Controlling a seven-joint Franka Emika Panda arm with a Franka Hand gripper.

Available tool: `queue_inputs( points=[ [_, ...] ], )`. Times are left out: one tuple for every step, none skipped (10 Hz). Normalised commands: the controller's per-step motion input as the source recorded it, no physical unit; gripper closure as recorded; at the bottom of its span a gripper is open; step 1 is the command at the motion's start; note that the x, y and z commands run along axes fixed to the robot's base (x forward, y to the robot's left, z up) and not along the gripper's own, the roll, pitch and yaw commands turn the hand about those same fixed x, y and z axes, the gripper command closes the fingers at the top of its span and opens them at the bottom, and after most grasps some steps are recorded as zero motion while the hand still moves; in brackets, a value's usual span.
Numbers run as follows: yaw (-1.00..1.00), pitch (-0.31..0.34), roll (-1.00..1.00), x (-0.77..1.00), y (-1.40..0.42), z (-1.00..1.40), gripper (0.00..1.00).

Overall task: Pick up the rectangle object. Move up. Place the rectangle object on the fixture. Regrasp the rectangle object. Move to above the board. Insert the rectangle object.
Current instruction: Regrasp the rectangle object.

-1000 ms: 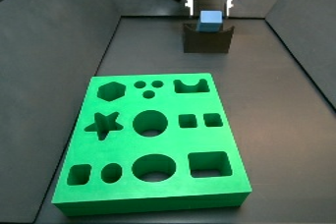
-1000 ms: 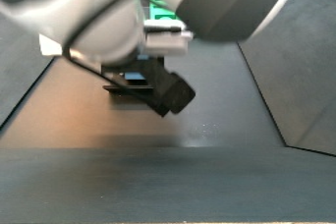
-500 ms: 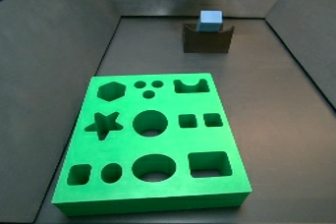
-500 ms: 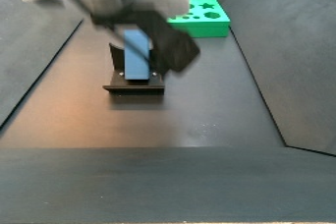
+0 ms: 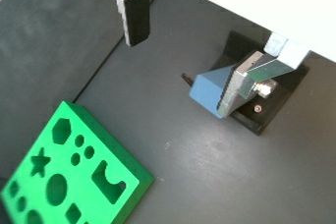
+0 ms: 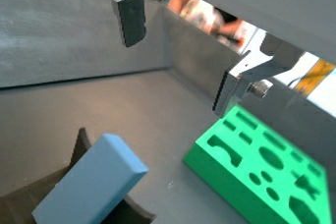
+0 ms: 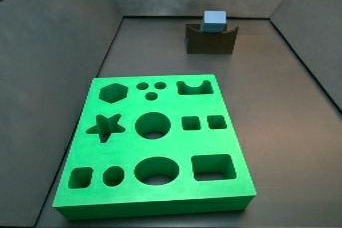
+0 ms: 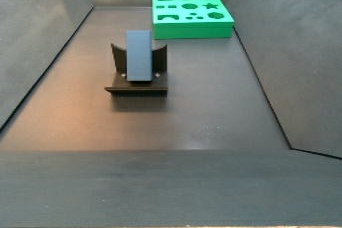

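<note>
The light blue-grey rectangle object (image 7: 214, 18) stands upright in the notch of the dark fixture (image 7: 210, 40) at the far end of the floor; it also shows in a side view (image 8: 140, 54) on the fixture (image 8: 136, 85). The green board (image 7: 158, 142) lies flat apart from them, also in a side view (image 8: 191, 17). The gripper is out of both side views. In both wrist views the gripper (image 5: 180, 74) (image 6: 175, 74) is open and empty, high above the rectangle object (image 5: 210, 88) (image 6: 92, 184), the fixture (image 5: 266, 108) and the board (image 5: 66, 169) (image 6: 262, 159).
Dark sloping walls (image 7: 307, 62) enclose the dark floor (image 8: 160, 132) on the sides.
The gripper rose out of both side views. The rectangle object stays standing on the fixture.
</note>
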Motion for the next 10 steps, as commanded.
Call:
queue_inputs(
  points=[
    [0.02,0.047,1.00,-0.03,-0.24,0.05,0.00],
    [0.02,0.047,1.00,-0.02,-0.03,0.04,0.00],
    [0.02,0.044,1.00,-0.02,-0.01,0.03,0.00],
    [0.02,0.041,1.00,-0.02,-0.02,0.01,0.00],
    [0.02,0.036,1.00,-0.02,-0.03,0.01,0.00],
    [0.03,0.032,1.00,-0.03,-0.02,0.02,0.00],
    [0.03,0.027,1.00,-0.02,-0.02,0.01,0.00],
    [0.03,0.023,1.00,-0.01,-0.02,0.00,0.00],
    [0.03,0.021,1.00,-0.01,-0.02,0.00,0.00],
    [0.03,0.023,1.00,-0.01,-0.02,0.00,0.00]
  ],
)
